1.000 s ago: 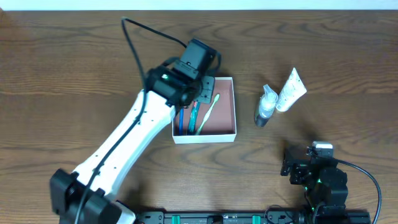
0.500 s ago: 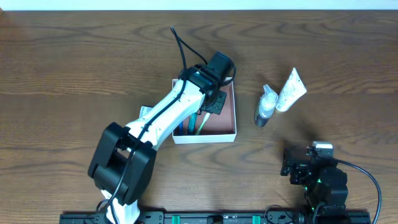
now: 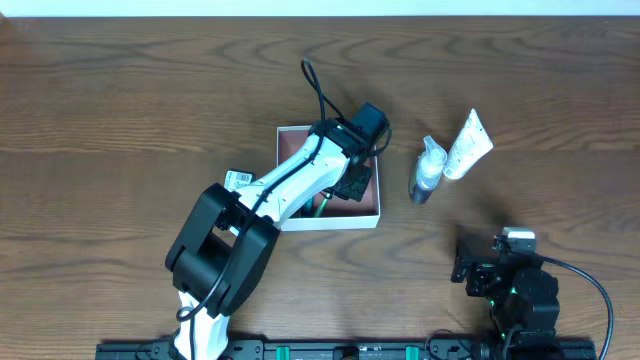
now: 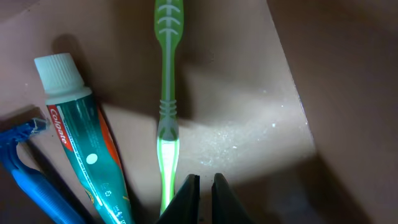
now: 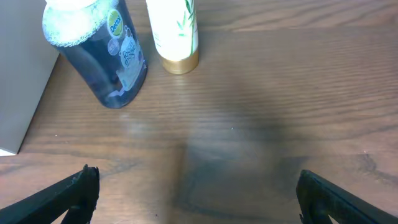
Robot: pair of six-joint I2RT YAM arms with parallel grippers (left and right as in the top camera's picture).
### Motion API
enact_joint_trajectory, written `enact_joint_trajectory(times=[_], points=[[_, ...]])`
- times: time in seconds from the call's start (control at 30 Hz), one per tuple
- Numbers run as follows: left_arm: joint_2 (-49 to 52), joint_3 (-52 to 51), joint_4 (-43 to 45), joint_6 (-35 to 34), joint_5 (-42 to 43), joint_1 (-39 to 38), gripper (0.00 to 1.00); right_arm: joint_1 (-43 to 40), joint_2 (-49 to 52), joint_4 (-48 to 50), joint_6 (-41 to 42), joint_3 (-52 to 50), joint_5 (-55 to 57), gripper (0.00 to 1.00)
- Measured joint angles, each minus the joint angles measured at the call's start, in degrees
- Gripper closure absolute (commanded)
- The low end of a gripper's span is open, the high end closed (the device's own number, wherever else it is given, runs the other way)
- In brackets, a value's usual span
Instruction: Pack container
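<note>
The container [image 3: 379,203] sits about mid-table [image 3: 120,100]. The left arm [image 3: 290,185] lies slantwise across it, so from above most of the inside is covered. The left gripper [image 4: 203,190] is down inside the box, jaws pinched nearly together with just a sliver between them and nothing in them.

Just left of its tips a green toothbrush [image 4: 166,93] lies flat on the pinkish floor. Left of that is a teal toothpaste tube [image 4: 87,155] with a white cap, then a blue razor [image 4: 28,177] at the edge of the wrist view. The tube says "Colgate" in white on red, easy to read. To the right of the toothbrush the floor is bare all the way to the box wall, so that's the open half.

Outside the box, off its right wall and not touching it, there's a clear bottle [image 5: 102,53] of bluish liquid. It has a small green logo on the label that I can't make out. Just beside it is a white tube [image 5: 176,31] with a green leaf print and a gold cap.

The right gripper [image 5: 199,193] sits near the front edge of the table on the right. Its jaws are spread wide and empty, pointed at those two. It's plain bare wood between it and them, with nothing in the way.
</note>
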Motion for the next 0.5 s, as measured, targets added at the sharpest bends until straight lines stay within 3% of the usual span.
enact_joint_trajectory(times=[0.5], points=[[0.0,-7.0,7.9,-3.3,0.2,0.0,0.90,0.0,0.0,0.0,0.0,0.0,0.0,0.01]])
